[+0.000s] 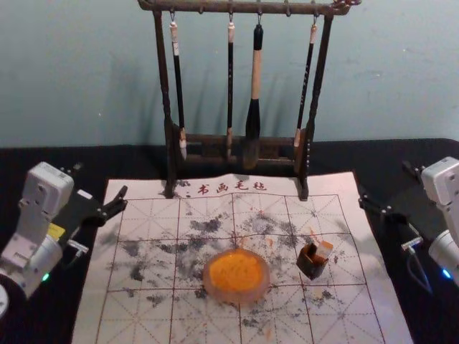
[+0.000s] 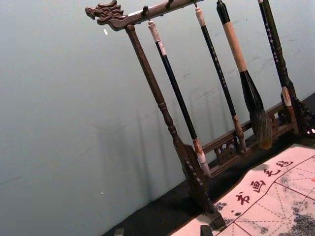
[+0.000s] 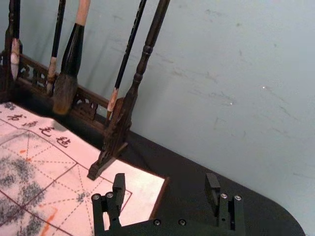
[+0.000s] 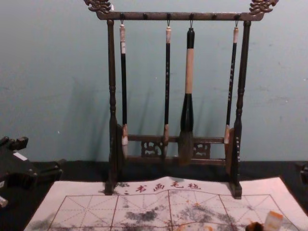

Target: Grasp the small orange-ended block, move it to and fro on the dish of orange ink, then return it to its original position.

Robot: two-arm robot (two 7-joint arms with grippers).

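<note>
1. Block: your small orange-ended block leans up out of a small dark container, on the mat to the right of the dish. Pale, whitish body; orange end uppermost, tilted.
2. Container: dark, squarish, open at the top. You see the block's lower part masked by its rim.
3. Dish: round, pale pinkish wall, near the mat's middle, apart from the container. You have orange ink spread across its inside.
4. Left gripper: beyond the mat's left edge, raised, released, fingers spread, nothing between them.
5. Right gripper: off the mat's right side, fingers wide apart, grasping nothing.
6. Mat: white, ruled in red, marked with grey smudges and orange flecks.
7. Behind: your dark rack, four brushes hanging.
</note>
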